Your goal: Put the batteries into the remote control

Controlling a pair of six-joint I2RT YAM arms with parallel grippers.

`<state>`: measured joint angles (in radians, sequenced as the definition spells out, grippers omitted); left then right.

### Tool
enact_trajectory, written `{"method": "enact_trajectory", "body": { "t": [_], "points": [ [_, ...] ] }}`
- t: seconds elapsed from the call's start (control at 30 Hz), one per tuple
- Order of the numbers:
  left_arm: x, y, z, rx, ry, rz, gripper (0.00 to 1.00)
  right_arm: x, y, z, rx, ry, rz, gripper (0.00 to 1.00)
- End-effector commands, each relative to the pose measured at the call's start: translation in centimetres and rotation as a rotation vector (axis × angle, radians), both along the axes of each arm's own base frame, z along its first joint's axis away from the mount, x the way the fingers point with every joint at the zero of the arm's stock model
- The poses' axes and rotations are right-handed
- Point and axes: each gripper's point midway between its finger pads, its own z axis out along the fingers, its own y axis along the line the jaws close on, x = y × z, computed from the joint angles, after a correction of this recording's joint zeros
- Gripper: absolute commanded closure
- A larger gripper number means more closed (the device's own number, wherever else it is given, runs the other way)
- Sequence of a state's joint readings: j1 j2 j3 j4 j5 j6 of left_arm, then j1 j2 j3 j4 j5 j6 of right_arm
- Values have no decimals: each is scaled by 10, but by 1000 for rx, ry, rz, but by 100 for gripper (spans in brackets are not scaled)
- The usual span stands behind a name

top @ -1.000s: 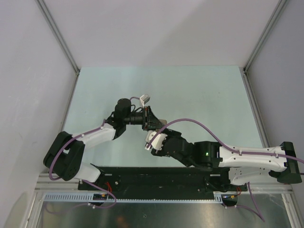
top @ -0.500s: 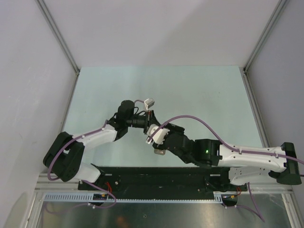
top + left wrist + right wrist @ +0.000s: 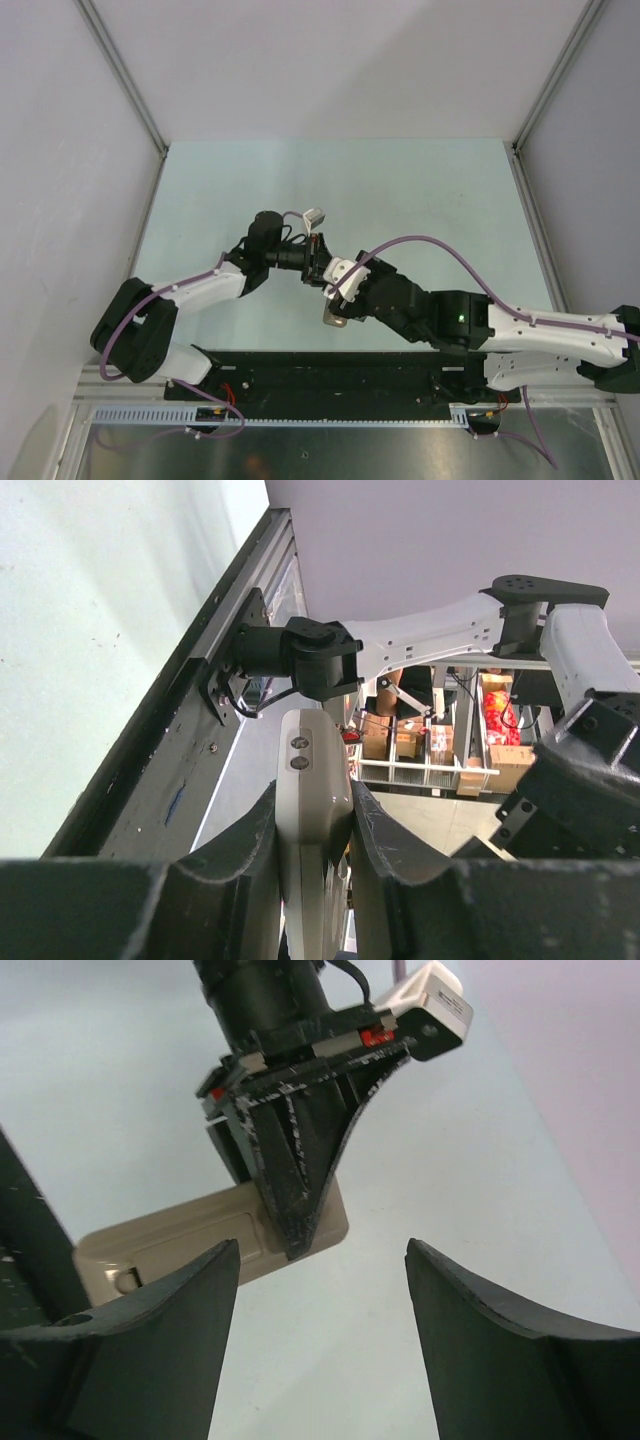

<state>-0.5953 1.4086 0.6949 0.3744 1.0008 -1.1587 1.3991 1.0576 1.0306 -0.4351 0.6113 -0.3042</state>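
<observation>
1. Top external: the left arm [image 3: 200, 290] and right arm [image 3: 530, 330] meet over the middle of the table [image 3: 420, 190].
   - The left fingers [image 3: 317, 260] point at the right arm's wrist.
   - The pale end of the remote control [image 3: 334, 318] pokes out just past them, beside that wrist.
   - Can't tell the right fingers' state from up here.
2. Left wrist: the left fingers [image 3: 240, 850] are clenched on the remote control [image 3: 312, 810], one finger on each long edge.
   - A plain pale face is toward the camera.
   - It runs straight out past the fingertips, with two small round marks near its far end.
   - The right arm [image 3: 430, 630] is beyond it.
3. Right wrist: the right fingers [image 3: 150, 1330] are spread wide and released, gripping nothing.
   - In the gap ahead of them, the left fingers [image 3: 300, 1180] clamp across the remote control [image 3: 180, 1240].
   - The remote sits crosswise, mostly toward the left-hand finger in this view, with a rectangular outline on its face.
   - The right fingers touch neither the remote nor the left fingers.
</observation>
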Motion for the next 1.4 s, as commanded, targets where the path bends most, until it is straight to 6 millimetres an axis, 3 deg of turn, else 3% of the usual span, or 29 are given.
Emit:
{"method": "enact_trajectory", "body": {
  "t": [0.0, 0.23, 0.73, 1.37],
  "points": [
    [4, -1, 20, -36, -67, -11, 100, -22, 10, 10, 56, 97, 85, 29],
    [6, -2, 34, -53, -62, 2, 100, -33, 15, -2, 19, 125, 123, 30],
    [1, 0, 55, -84, -68, 3, 100, -29, 18, -18, -57, 101, 96, 30],
    [5, -1, 44, -60, -51, 8, 100, -35, 19, -5, -12, 89, 118, 28]
  ]
}}
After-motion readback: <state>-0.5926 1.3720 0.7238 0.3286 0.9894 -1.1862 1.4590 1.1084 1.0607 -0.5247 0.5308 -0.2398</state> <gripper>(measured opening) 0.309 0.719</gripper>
